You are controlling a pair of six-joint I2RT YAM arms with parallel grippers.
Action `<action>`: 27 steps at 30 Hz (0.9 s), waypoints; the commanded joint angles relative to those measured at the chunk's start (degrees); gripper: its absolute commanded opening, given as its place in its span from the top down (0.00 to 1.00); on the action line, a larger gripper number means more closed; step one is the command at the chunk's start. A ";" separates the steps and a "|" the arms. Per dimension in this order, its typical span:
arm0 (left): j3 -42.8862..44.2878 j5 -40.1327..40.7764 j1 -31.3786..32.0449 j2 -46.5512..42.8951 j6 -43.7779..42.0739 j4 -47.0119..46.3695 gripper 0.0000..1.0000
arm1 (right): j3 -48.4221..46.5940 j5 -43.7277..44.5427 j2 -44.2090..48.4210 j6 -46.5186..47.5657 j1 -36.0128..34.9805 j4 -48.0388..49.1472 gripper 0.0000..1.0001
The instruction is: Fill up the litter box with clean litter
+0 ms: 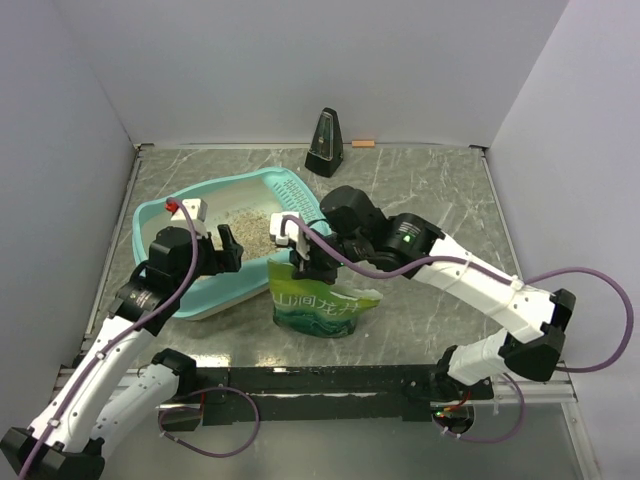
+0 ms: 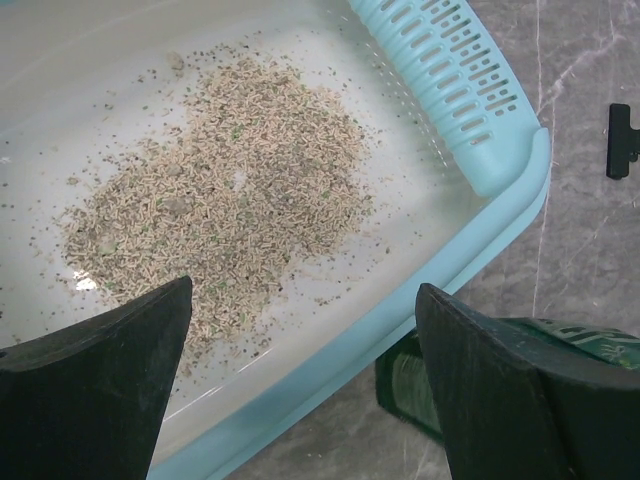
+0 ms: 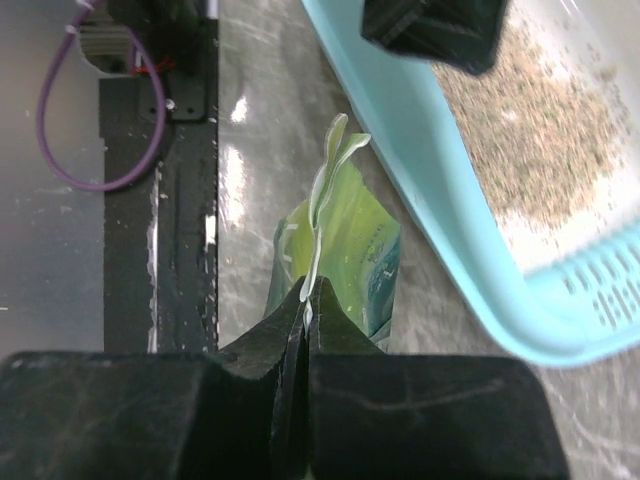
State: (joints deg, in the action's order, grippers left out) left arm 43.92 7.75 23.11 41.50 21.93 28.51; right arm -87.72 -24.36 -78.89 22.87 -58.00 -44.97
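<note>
Left arm covers part of the litter box's (image 1: 225,181) near rim in the top view, and the near-left corner is hard to make out. The box sits far-left on the table (image 1: 430,190): teal plastic, rounded rim, whitish smooth floor, slotted sieve grid at its right end. The clean litter (image 2: 230,190) is a loose beige-grey heap of granules mid-floor, with stray specks around it and bare floor visible beyond the heap. Left gripper (image 2: 302,295) hangs above the box's near-right rim, jaws spread wide, nothing between them.

Just right of that rim stands the green bag (image 1: 315,305), glossy film with crinkled sides; its white lettering is only partly readable, and the left wrist view crops it at the corner. Right gripper (image 3: 305,310) is pinched tight on the bag's wavy top edge. Can't tell if the bag's mouth is open. Litter is blurred in the right wrist view.

Far side: a black pyramid-shaped object (image 1: 324,143), with a small orange piece (image 1: 363,144) to its right. A black clip (image 2: 620,140) is cut off at the frame edge.
</note>
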 commanded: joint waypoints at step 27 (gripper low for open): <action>-0.24 -4.23 -2.55 -0.98 -1.10 -2.58 0.03 | -6.24 -0.34 -2.77 1.38 -6.69 17.81 0.87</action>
State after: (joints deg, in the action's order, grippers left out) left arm 43.31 5.19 20.80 41.34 21.82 28.10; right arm -91.88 -25.32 -86.06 24.29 -63.92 -39.24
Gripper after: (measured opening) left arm 0.969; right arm 0.008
